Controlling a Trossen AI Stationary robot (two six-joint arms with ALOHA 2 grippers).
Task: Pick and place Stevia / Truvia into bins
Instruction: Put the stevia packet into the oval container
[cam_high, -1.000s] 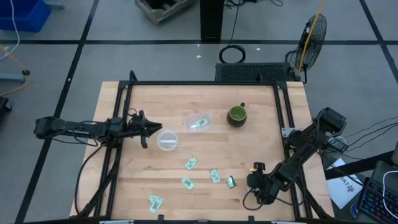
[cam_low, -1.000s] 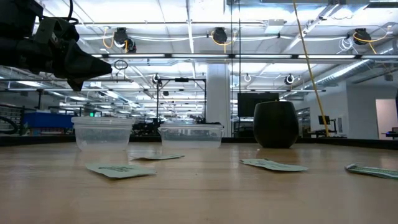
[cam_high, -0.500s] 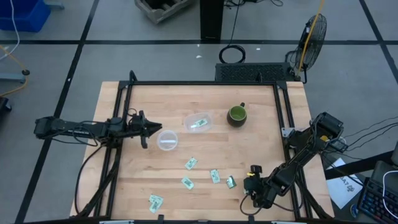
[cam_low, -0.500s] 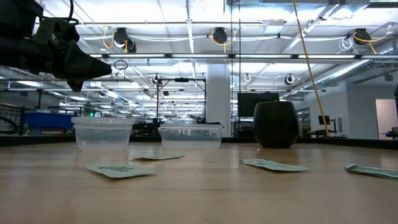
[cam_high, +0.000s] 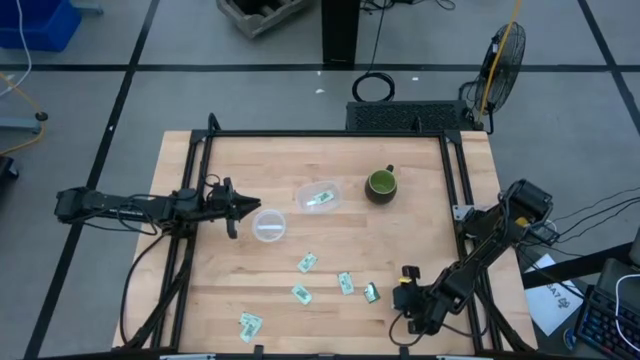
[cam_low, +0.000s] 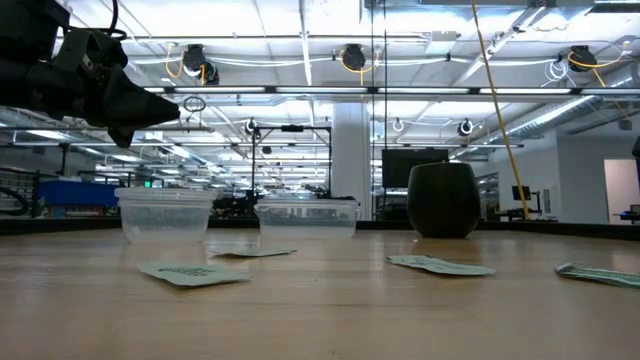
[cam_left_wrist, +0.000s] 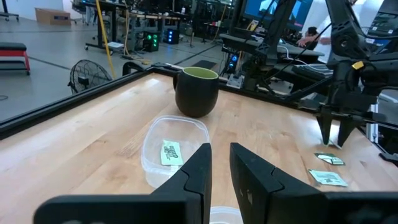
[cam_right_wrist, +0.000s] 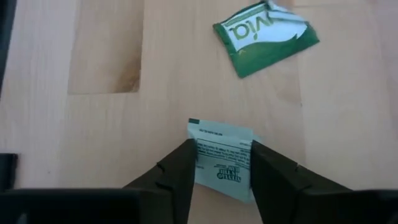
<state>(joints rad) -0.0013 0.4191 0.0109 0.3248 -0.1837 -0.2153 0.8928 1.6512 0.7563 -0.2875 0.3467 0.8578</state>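
Several pale green and white Stevia sachets (cam_high: 307, 262) lie flat on the wooden table toward its near edge. One more lies inside the rounded-square bin (cam_high: 320, 196), and the round bin (cam_high: 268, 225) stands beside that one. At the near right, my right gripper (cam_high: 400, 288) points steeply down over a white sachet (cam_right_wrist: 221, 152) and has closed in on it. A green sachet (cam_right_wrist: 264, 34) lies just beyond. My left gripper (cam_high: 250, 205) hovers level by the round bin, shut but for a narrow slit (cam_left_wrist: 221, 152), with nothing between its fingers. My right gripper has the white sachet between its two fingers, which meet its two opposite side edges (cam_right_wrist: 194, 149). The fingers slant down from above and from the table's right. The sachet lies flat on the table, and the fingers hide its near end.
A dark green mug (cam_high: 381, 184) stands at the far right of the bins. Black rails (cam_high: 455, 180) frame the table's sides. Bare wood lies between the bins and the scattered sachets.
My right arm has leaned a little lower and its gripper has turned slightly over the near right sachets. The sachets and bins in view lie where they were.
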